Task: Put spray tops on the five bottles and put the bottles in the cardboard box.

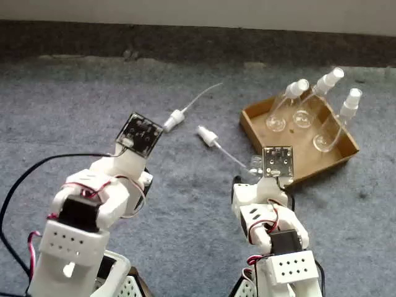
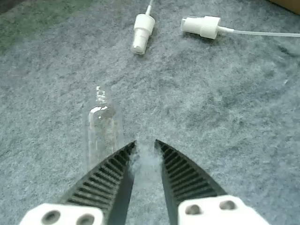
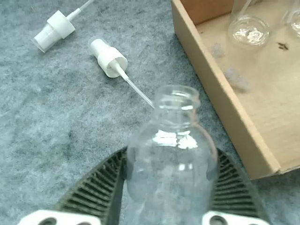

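My right gripper [image 3: 171, 157] is shut on a clear bottle [image 3: 171, 159] with no top, its open neck pointing toward the near wall of the cardboard box [image 3: 212, 82]. In the high view this bottle [image 1: 255, 164] sits just off the box's [image 1: 250, 126] near left corner. My left gripper [image 2: 145, 146] is open a narrow gap with only carpet between the fingers. A second topless clear bottle [image 2: 103, 127] lies on the carpet just outside one finger. Two white spray tops [image 1: 176, 117] [image 1: 207, 135] with thin tubes lie between the arms and the box.
Three bottles with spray tops [image 1: 283, 108] [image 1: 314, 96] [image 1: 337, 124] stand inside the box, leaving bare floor in its near part. The grey carpet [image 1: 93, 105] stretches to a dark strip at the back. A black cable [image 1: 18, 179] runs beside the left arm.
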Robot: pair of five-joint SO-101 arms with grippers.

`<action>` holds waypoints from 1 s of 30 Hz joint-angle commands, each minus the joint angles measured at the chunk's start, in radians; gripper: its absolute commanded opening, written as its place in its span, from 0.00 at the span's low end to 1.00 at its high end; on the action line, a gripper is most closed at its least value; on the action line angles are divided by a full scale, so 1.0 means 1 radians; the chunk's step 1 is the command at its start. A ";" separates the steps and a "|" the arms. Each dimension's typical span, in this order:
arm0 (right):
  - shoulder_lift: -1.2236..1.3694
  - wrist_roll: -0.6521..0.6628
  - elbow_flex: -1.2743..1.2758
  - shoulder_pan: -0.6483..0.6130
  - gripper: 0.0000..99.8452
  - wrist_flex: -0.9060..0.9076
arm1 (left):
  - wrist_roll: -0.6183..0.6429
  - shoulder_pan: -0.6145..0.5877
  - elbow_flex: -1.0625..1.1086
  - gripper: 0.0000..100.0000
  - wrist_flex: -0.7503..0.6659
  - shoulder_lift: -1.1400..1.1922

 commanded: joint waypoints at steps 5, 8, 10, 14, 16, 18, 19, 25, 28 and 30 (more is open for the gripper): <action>-0.015 -0.009 0.064 0.042 0.19 -0.143 | 0.087 0.130 -0.335 0.00 0.002 0.473; -0.015 -0.009 0.093 0.048 0.19 -0.188 | 0.143 0.159 -0.449 0.00 0.002 0.628; -0.015 -0.009 0.101 0.048 0.19 -0.194 | 0.163 0.177 -0.522 0.00 0.002 0.728; -0.015 -0.008 0.102 0.048 0.19 -0.194 | 0.201 0.189 -0.668 0.00 0.002 0.929; -0.015 -0.008 0.102 0.048 0.19 -0.194 | 0.215 0.186 -0.748 0.00 0.002 1.035; -0.015 -0.008 0.102 0.048 0.19 -0.194 | 0.244 0.188 -0.835 0.00 0.008 1.139; -0.015 -0.008 0.102 0.048 0.19 -0.194 | 0.269 0.191 -0.880 0.00 0.008 1.190; -0.015 0.000 0.102 0.047 0.19 -0.194 | 0.480 0.186 -1.173 0.01 0.009 1.457; -0.015 0.086 0.104 0.044 0.19 -0.194 | 0.499 0.191 -1.283 0.06 0.012 1.550; -0.015 0.118 0.104 0.042 0.19 -0.194 | 0.526 0.193 -1.334 0.13 0.038 1.596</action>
